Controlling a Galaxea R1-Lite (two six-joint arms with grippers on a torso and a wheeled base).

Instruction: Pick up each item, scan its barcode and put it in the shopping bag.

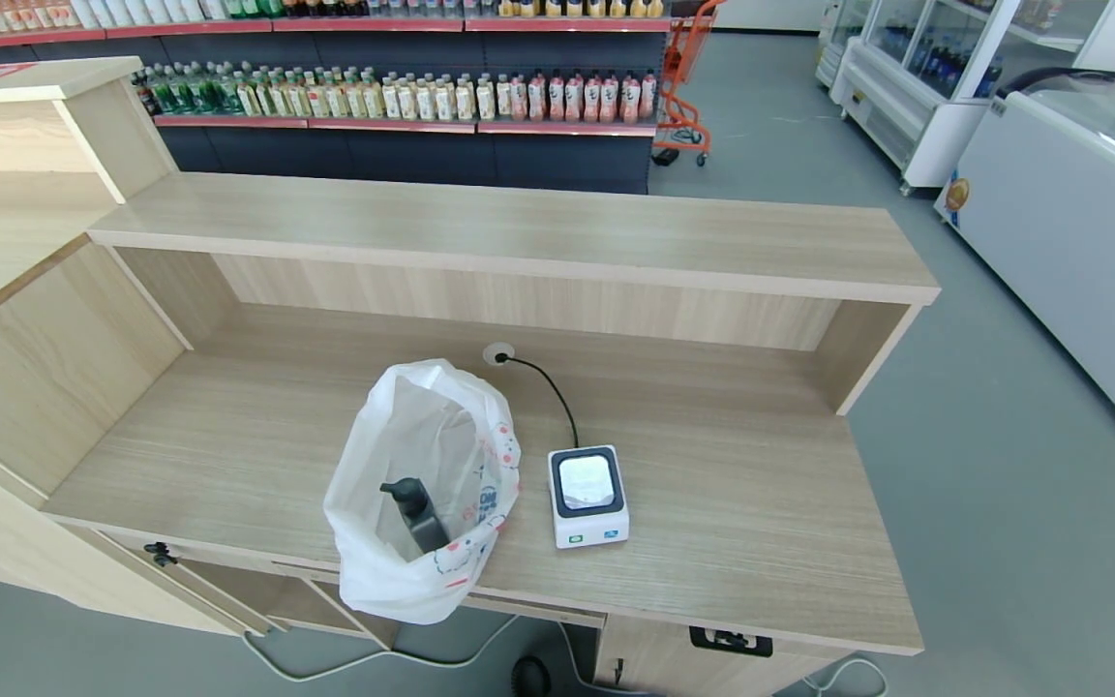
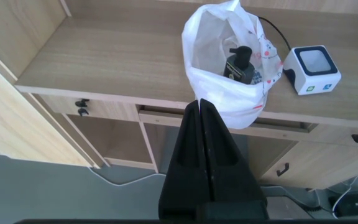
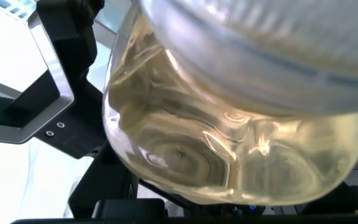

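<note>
Right pincer [image 3: 222, 106] up close, and it looks clamped on a clear jar [image 3: 229, 155] of pale yellow liquid with a grey lid, held tight against the wrist. No barcode on show from this angle. Left pincer [image 2: 200, 106] has its fingers pressed flat together with nothing between them. It sits in front of the worktop's [image 1: 761, 503] near edge and points at the shopping bag [image 1: 393, 571].

That bag stands open near the front edge and bulges over it, with a dark pump bottle [image 1: 419, 513] already inside. Just beside it is the white scanner [image 1: 588, 496], window facing up, and its black cable [image 1: 548, 387] runs back to a hole in the worktop. Drink shelves [image 1: 403, 97] line the far wall.

Now the dangers. The jar looks smooth and heavy, so I'd say a loose grip lets it slide during the tilt to the scanner. If the label faces away, the scan fails. The thin bag mouth could fold under the jar, the jar could knock the pump bottle, and the added weight might drag the overhanging bag off the edge.

As for pose, the left arm hangs back, short of the worktop. I can't place the right arm beyond its load.
</note>
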